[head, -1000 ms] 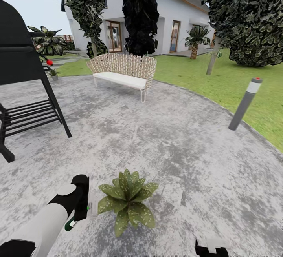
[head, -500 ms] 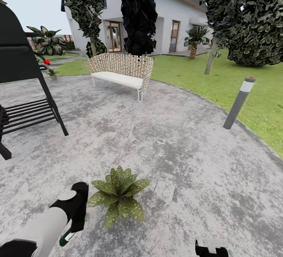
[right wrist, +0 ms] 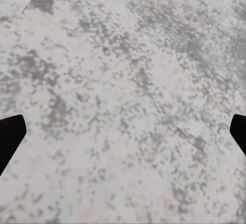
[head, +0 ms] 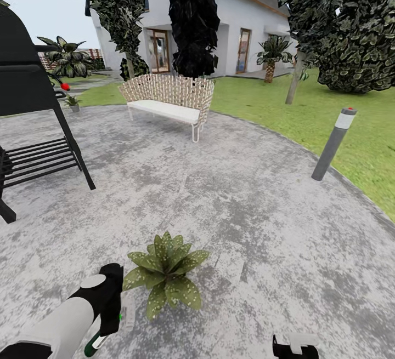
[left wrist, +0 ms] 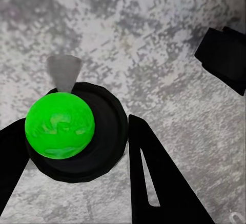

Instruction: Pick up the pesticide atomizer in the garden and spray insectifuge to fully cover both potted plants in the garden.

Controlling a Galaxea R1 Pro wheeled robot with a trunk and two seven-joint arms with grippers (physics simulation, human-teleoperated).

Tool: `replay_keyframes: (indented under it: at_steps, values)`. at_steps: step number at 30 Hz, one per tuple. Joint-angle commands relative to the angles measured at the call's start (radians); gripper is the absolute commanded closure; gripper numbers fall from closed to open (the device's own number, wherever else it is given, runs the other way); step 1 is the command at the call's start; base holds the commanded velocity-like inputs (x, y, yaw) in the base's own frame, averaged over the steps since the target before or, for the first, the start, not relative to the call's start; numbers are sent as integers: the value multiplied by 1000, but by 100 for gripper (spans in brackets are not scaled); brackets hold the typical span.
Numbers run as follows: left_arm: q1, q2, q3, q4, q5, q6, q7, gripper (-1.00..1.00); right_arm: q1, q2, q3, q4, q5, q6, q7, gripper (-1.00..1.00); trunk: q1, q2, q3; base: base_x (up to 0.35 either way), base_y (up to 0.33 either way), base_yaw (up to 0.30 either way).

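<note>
Green and dark, the pesticide atomizer [head: 99, 339] sits clamped in our left end effector [head: 112, 315], low at the near edge of the head view, just to the left of one potted plant [head: 164, 272]. In the left wrist view we look down the bottle [left wrist: 60, 125] end-on, a bright green round face inside a dark ring, with the two black fingers [left wrist: 154, 178] closed against its sides and a faint grey cone [left wrist: 64, 73] leaving it toward the mottled stone patio [head: 236, 211].

That cone is our worry. We judge that it points at bare stone beside the rosette and not at the leaves, so spray could be spent without covering the plant; the cause would be the wrist's angle, which keeps the nozzle aimed off to the side. The bottle is slim, and a twist of the wrist to correct the aim might let it slip between the fingers.

Our right end effector [head: 296, 346] rests low at the frame's edge, its finger tips [right wrist: 11, 137] set wide apart over bare patio and holding nothing.

Farther out stand a black grill [head: 27, 107], a wicker bench [head: 170, 101] and a grey bollard [head: 333, 143]. A small plant [head: 71, 101] by the grill is too small for us to identify.
</note>
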Motion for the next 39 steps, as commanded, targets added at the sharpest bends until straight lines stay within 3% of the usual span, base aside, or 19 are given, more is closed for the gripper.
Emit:
replay_keyframes:
  at_steps: [1, 11, 14, 18, 22, 24, 25, 27, 28, 29, 31, 33, 35, 38, 39]
  values:
    - [0, 1, -5, -1, 2, 11, -4, 100, -1, 0, -7, 1, 11, -3, -3, -100, 0, 0, -1, 0, -5, 0]
    - [0, 13, -7, -2, 3, 10, -4, 100, -1, -1, -7, 1, 11, -3, -3, -100, 0, 0, -1, -265, -42, 0]
    - [0, 13, 24, -2, 4, 9, -2, 100, -1, -1, -7, 1, 11, -3, -3, -100, 0, 0, -1, -339, 0, 0]
    - [0, 13, 62, -2, 6, 7, 46, 100, -1, -1, -7, 1, 11, -3, -3, -100, 0, 0, -1, -339, 0, 0]
    - [0, 13, 180, -50, 28, -21, 53, 100, -1, -1, -6, 1, 11, -2, -2, -100, 0, 0, -1, -318, 0, 0]
    - [0, 10, 252, -90, 68, -96, 53, 100, -1, 1, -3, 0, 11, -2, 1, -100, 0, 0, -1, -99, 0, 0]
    - [0, 9, 287, -98, 93, -127, 53, 100, -1, 2, 7, -3, 12, -1, 3, -100, 0, 0, -1, -27, 0, 0]
    - [0, 9, 315, -103, 136, -155, 53, 100, -1, 2, 78, -41, 23, -1, 7, -100, 0, 0, -1, -8, 0, 0]
    - [0, 13, 326, -95, 229, -203, 53, 100, -1, -2, 193, -177, 69, 2, 67, -100, 0, 0, -1, 0, 0, 0]
    - [0, 17, 329, -91, 278, -235, 52, 100, -2, -5, 213, -225, 83, 6, 145, -100, 0, 0, -1, 0, 0, 0]
    - [0, 28, 352, -85, 351, -311, 51, 100, -98, -18, 225, -258, 127, 21, 426, -100, 0, 0, -1, 0, 0, 0]
    - [0, 28, 369, -85, 372, -354, 48, 100, -161, -23, 226, -262, 186, 78, 553, -100, 0, 0, -1, 0, 0, 0]
    - [0, 29, 372, -85, 370, -416, 46, 100, -225, -33, 226, -278, 247, 116, 683, -100, 0, 0, -1, 0, 0, 0]
    - [-7, 32, 364, -85, 365, -443, 38, 100, -286, -38, 226, -310, 283, 126, 840, -100, 0, 0, -1, 0, 0, 0]
    - [-1, 38, 358, -84, 371, -449, 32, 100, -288, -32, 220, -308, 281, 127, 842, -100, 0, 0, -1, 0, 0, 0]
